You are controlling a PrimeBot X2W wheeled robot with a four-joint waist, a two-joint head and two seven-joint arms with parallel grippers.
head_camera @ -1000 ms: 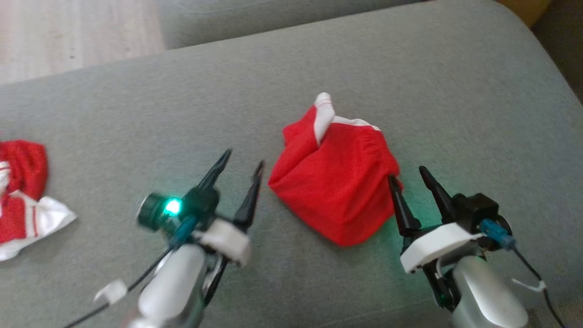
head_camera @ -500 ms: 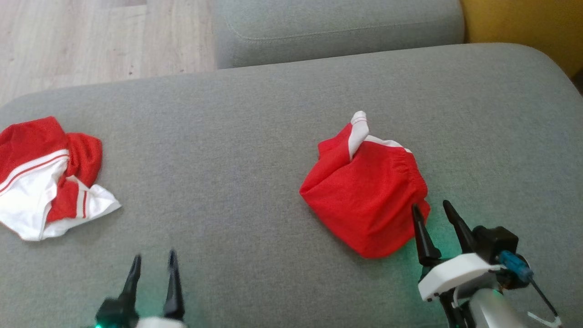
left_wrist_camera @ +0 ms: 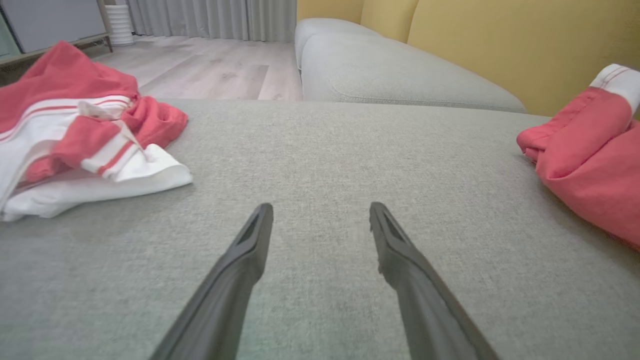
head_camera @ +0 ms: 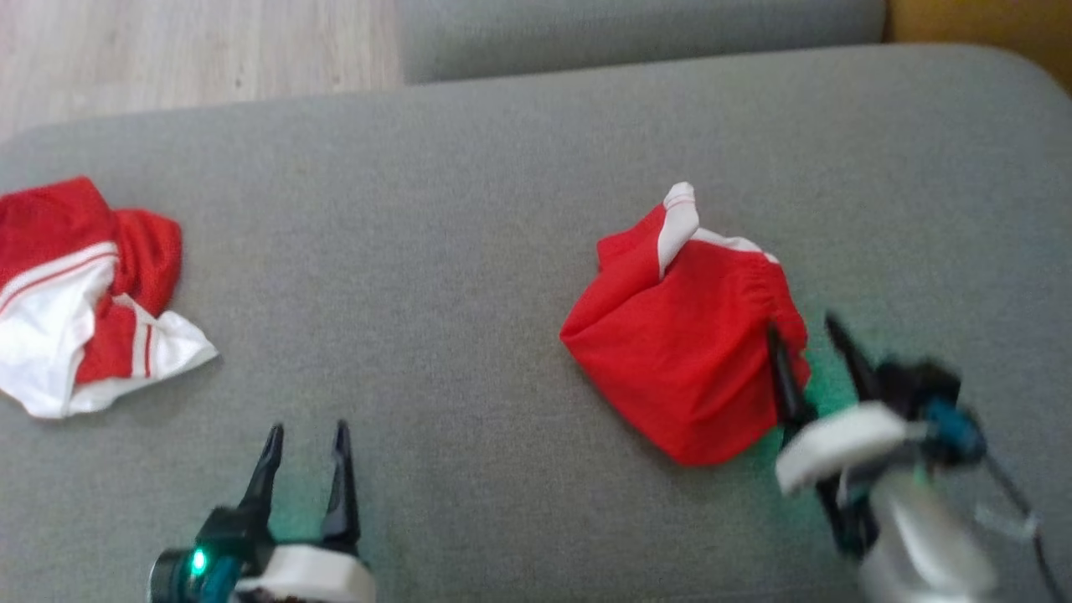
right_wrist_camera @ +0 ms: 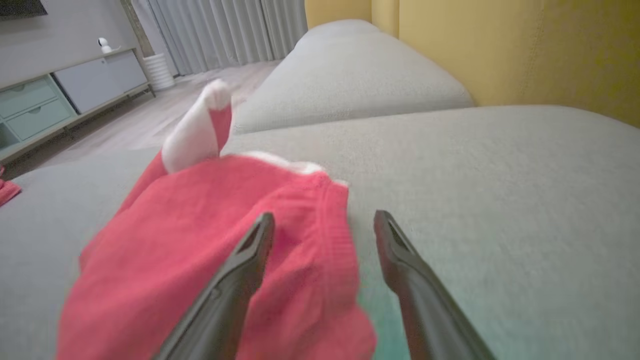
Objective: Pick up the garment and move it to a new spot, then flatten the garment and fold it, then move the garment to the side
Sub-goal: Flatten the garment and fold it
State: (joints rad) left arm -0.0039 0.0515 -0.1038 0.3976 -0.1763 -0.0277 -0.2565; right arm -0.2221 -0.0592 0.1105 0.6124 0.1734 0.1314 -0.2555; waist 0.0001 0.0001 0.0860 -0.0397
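The garment [head_camera: 678,360] lies folded into a compact red bundle on the grey sofa cushion [head_camera: 435,218], one white striped sleeve end sticking up at its far side. My right gripper [head_camera: 801,327] is open at the bundle's right edge. In the right wrist view its left finger overlaps the garment [right_wrist_camera: 200,240] and its right finger is over bare cushion, right gripper [right_wrist_camera: 324,216]. My left gripper [head_camera: 309,427] stands open at the lower left, well apart from the bundle. The left wrist view shows the left gripper [left_wrist_camera: 320,206] over bare cushion, with the garment [left_wrist_camera: 590,165] at the right edge.
A second red-and-white garment [head_camera: 84,293] lies crumpled at the cushion's left end, second garment [left_wrist_camera: 75,130]. Another grey cushion [head_camera: 636,33] sits behind, wooden floor [head_camera: 167,50] at the far left, a yellow backrest [left_wrist_camera: 500,45] to the right.
The head camera has shifted. My left gripper has drawn back from beside the bundle to the lower left. My right gripper has stayed at the bundle's right edge.
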